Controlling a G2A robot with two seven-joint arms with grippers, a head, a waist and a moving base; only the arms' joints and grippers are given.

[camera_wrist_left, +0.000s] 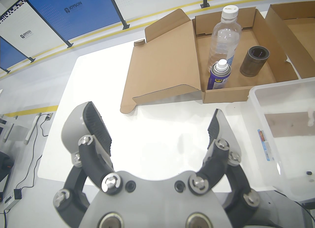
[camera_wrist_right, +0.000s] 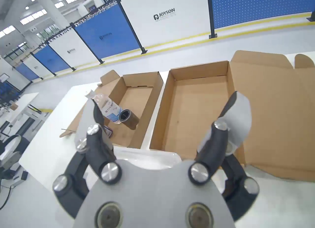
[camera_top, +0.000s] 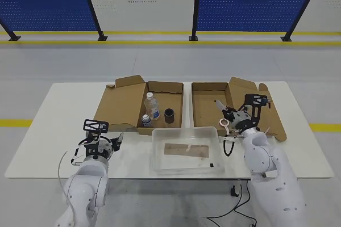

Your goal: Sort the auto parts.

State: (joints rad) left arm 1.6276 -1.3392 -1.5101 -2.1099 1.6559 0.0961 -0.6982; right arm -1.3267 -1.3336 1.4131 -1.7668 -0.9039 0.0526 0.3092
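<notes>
The left cardboard box (camera_top: 173, 88) holds a clear bottle (camera_top: 152, 105) (camera_wrist_left: 225, 39), a blue spray can (camera_top: 146, 120) (camera_wrist_left: 219, 75) and a dark metal cylinder (camera_top: 170, 116) (camera_wrist_left: 254, 61), all upright. Nothing lies in the right cardboard box (camera_top: 207, 110) (camera_wrist_right: 194, 106). A clear plastic bin (camera_top: 157, 153) (camera_wrist_left: 256, 96) stands in front of both boxes. My left gripper (camera_top: 115, 142) (camera_wrist_left: 152, 111) is open above bare table, left of the bin. My right gripper (camera_top: 221, 113) (camera_wrist_right: 163, 98) hangs open over the right box's near edge, holding nothing.
Inside the bin a small white piece (camera_top: 188, 148) lies by a brown sheet (camera_top: 179, 150). Both boxes have flaps spread flat outward (camera_top: 122, 105) (camera_top: 256, 108). The white table (camera_top: 57, 125) has free room at its left side and along the front edge.
</notes>
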